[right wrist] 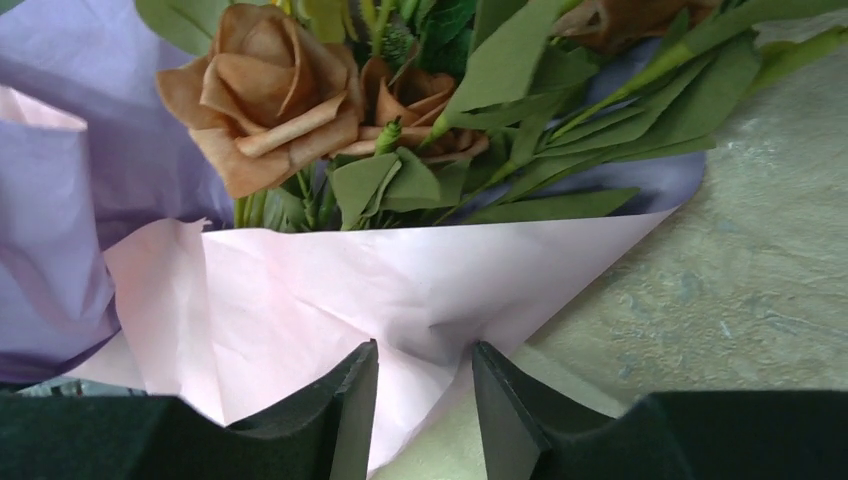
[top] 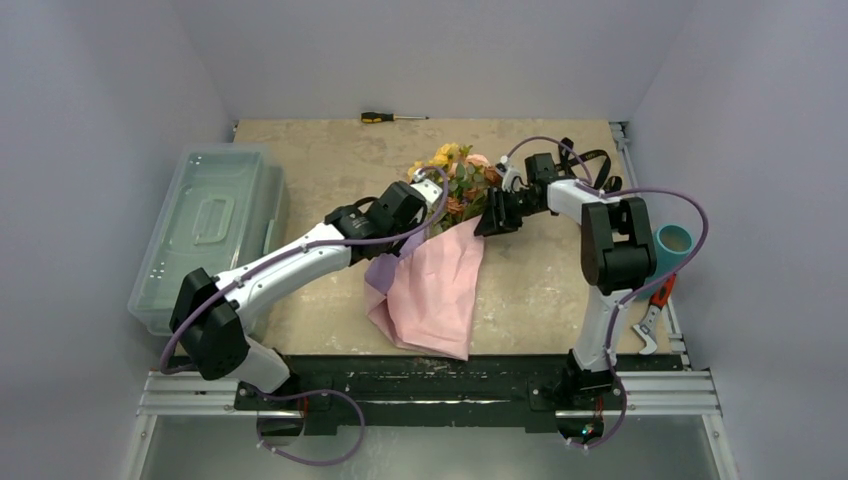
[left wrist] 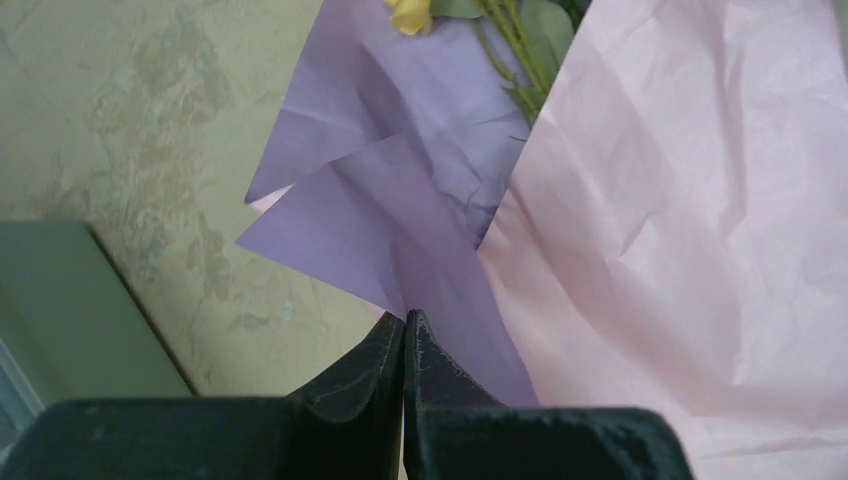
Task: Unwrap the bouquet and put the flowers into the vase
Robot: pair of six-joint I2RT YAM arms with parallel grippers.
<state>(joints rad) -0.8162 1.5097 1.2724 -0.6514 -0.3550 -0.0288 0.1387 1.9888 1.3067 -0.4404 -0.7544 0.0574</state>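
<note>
With the left gripper [left wrist: 404, 325] pinched tight on the lilac paper [left wrist: 400, 190] and the right gripper [right wrist: 425, 352] spread around the pink paper [right wrist: 330, 290], flowers [right wrist: 265, 95] just past it, a hard tug could rip the paper.

1. Bouquet [top: 430, 285]: pink paper, lilac inside, lying flat; lilac edge pinched by left gripper [left wrist: 404, 318], pink edge between right gripper's [right wrist: 425, 350] parted fingers.
2. Flowers [right wrist: 270, 95]: peach roses, green leaves, just beyond right gripper.
3. Vase [top: 672, 245]: teal, well apart.
</note>
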